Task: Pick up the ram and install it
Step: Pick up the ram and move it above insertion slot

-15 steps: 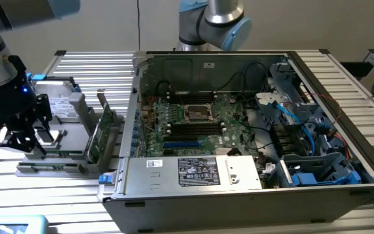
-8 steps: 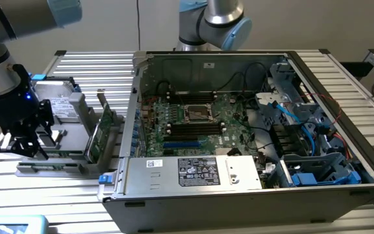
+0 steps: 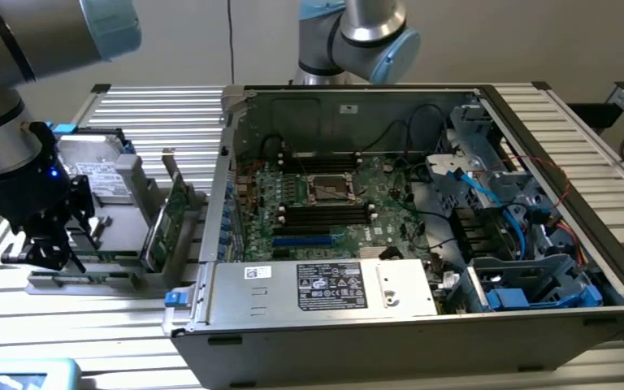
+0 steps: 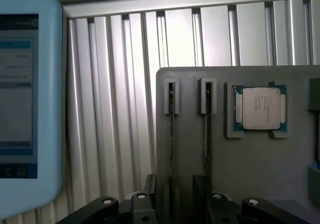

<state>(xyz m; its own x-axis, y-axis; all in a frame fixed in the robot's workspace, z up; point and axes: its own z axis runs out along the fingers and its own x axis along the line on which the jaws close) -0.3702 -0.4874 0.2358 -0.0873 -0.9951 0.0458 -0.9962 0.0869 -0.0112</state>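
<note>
My gripper hangs over the grey holder at the exterior view's left, beside the computer case. In the wrist view its two dark fingers stand apart just above the holder. The gripper is open and holds nothing. Two narrow slots run along the holder. A thin strip stands edge-on in each, and I take these for ram sticks. One ram lies in line with the gap between the fingers. The other lies in line with the second finger.
A CPU sits in a pocket of the holder beside the slots. A hard drive and a green expansion card stand on the holder. The open case shows its motherboard memory slots. A pale blue tablet lies nearby. A second arm stands behind.
</note>
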